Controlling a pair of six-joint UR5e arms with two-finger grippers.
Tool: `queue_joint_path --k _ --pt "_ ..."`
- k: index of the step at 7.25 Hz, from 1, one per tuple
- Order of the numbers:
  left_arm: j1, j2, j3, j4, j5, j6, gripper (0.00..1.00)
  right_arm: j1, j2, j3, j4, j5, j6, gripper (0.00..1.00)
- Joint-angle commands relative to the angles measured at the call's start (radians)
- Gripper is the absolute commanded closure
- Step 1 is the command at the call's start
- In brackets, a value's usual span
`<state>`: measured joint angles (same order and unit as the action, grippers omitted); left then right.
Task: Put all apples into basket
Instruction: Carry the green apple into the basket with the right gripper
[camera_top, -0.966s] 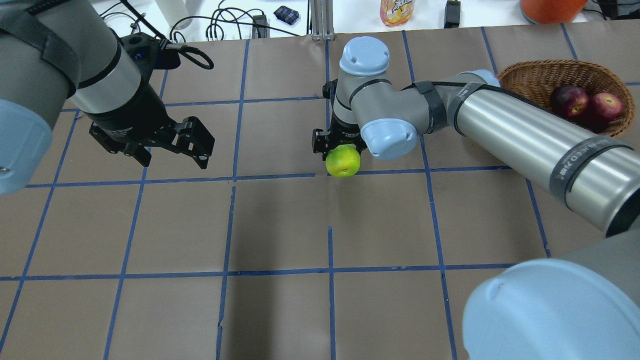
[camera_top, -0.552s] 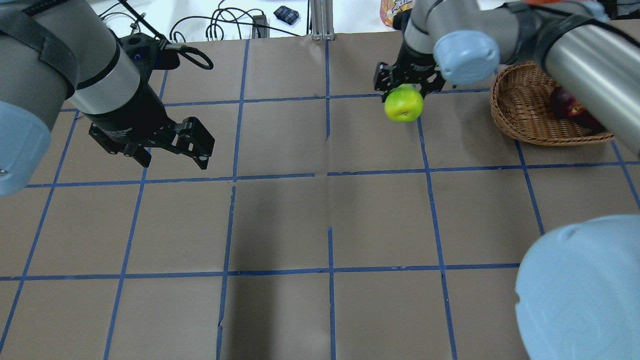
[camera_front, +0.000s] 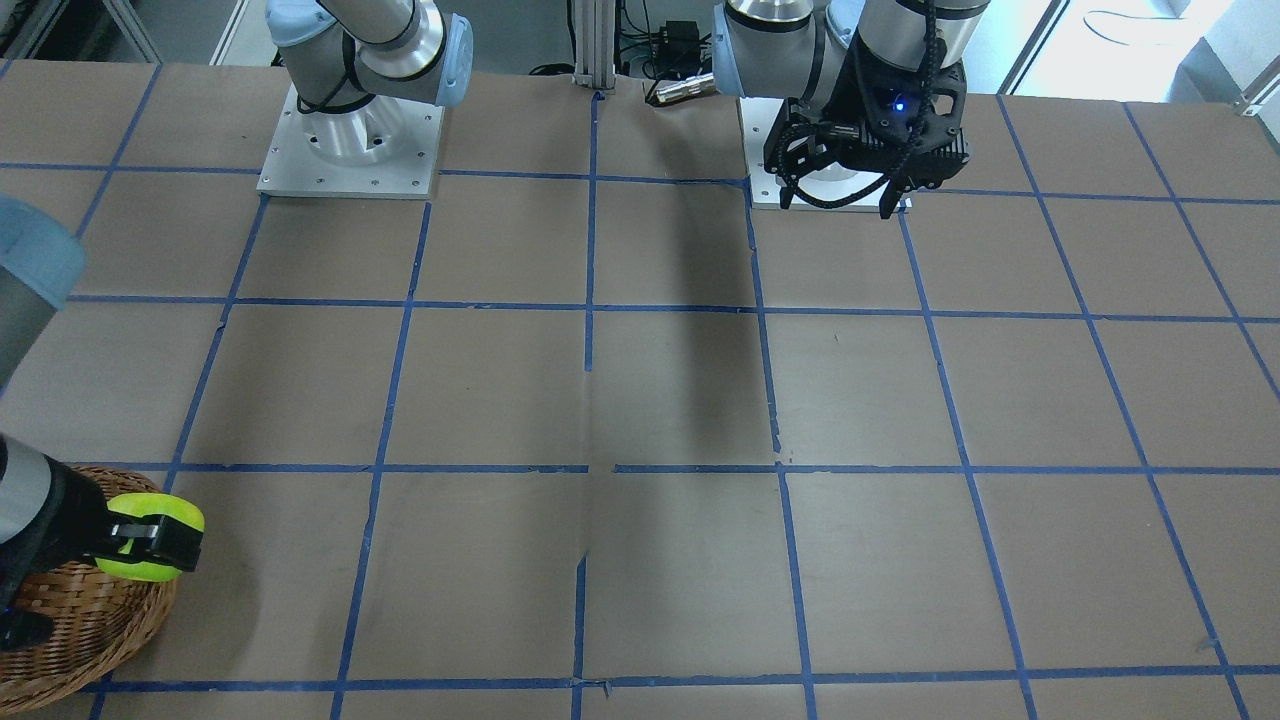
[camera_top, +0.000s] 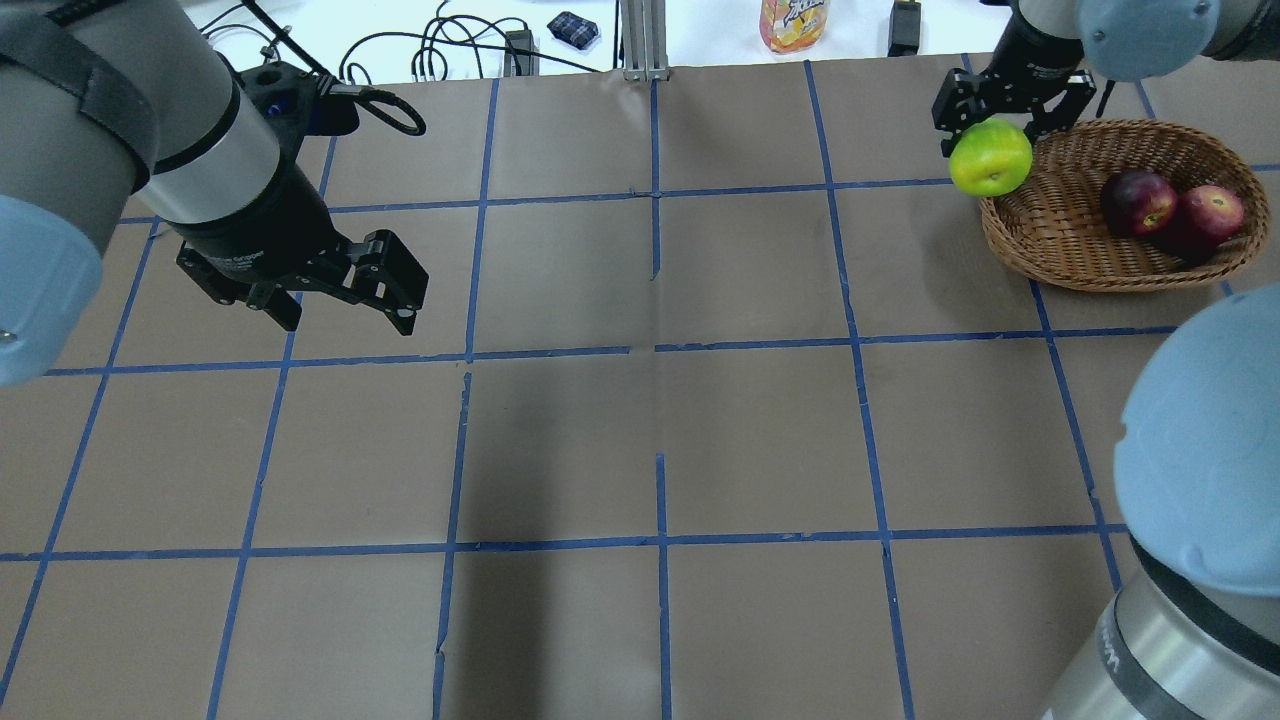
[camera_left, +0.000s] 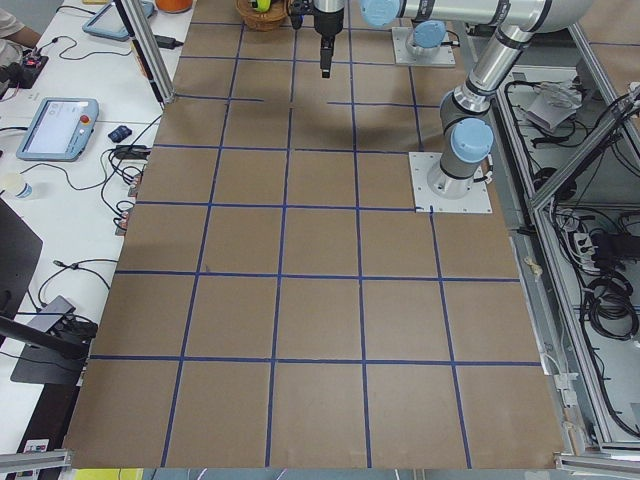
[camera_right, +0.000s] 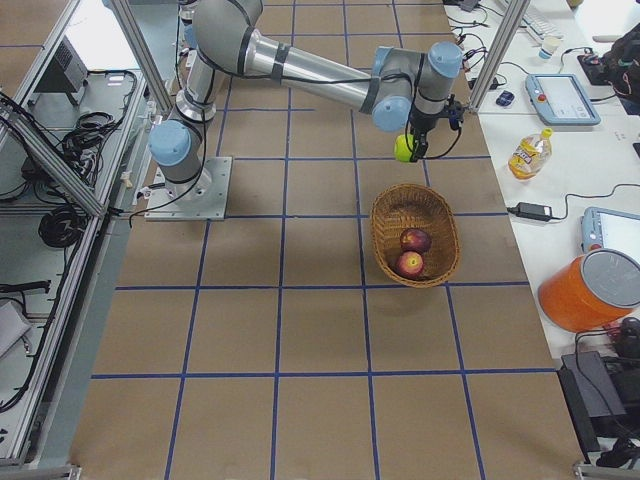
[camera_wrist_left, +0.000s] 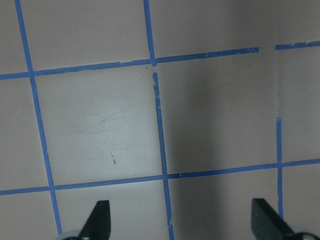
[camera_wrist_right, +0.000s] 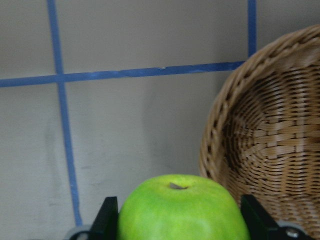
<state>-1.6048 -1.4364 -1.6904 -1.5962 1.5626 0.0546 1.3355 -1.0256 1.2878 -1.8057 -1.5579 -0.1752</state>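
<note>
We see the right gripper clamped on the green apple beside the basket's left rim; the left gripper gapes empty.

— Where does the broad oval basket of woven light-brown wicker stand?
— On the brown paper-covered table, at its far right in the overhead view.
— What lies in it?
— The dark maroon round apple and the red round apple, touching, in its right half, the maroon one on the left.
— And the lime-green round apple?
— Between the fingers of the right gripper, up off the table at the basket's left rim. The left gripper hangs over the table's left side, well apart.
</note>
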Motion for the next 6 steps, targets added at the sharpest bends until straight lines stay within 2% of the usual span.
queue_joint_path --k 1,3,4,5,6 --pt "0.000 0.002 0.000 0.004 -0.036 -0.001 0.00 -0.093 0.047 -0.002 -0.029 -0.011 -0.140 1.00" --pt "0.003 0.011 0.011 -0.001 -0.033 0.002 0.00 -0.099 0.076 -0.001 -0.049 -0.013 -0.161 1.00" --pt "0.003 0.008 0.009 0.001 -0.036 0.002 0.00 -0.101 0.093 -0.001 -0.064 -0.011 -0.164 0.90" --pt "0.003 0.008 0.009 0.001 -0.036 0.002 0.00 -0.104 0.099 0.001 -0.070 -0.016 -0.177 0.67" --pt "0.002 0.010 0.008 0.001 -0.036 0.001 0.00 -0.108 0.101 -0.002 -0.084 -0.014 -0.188 0.16"
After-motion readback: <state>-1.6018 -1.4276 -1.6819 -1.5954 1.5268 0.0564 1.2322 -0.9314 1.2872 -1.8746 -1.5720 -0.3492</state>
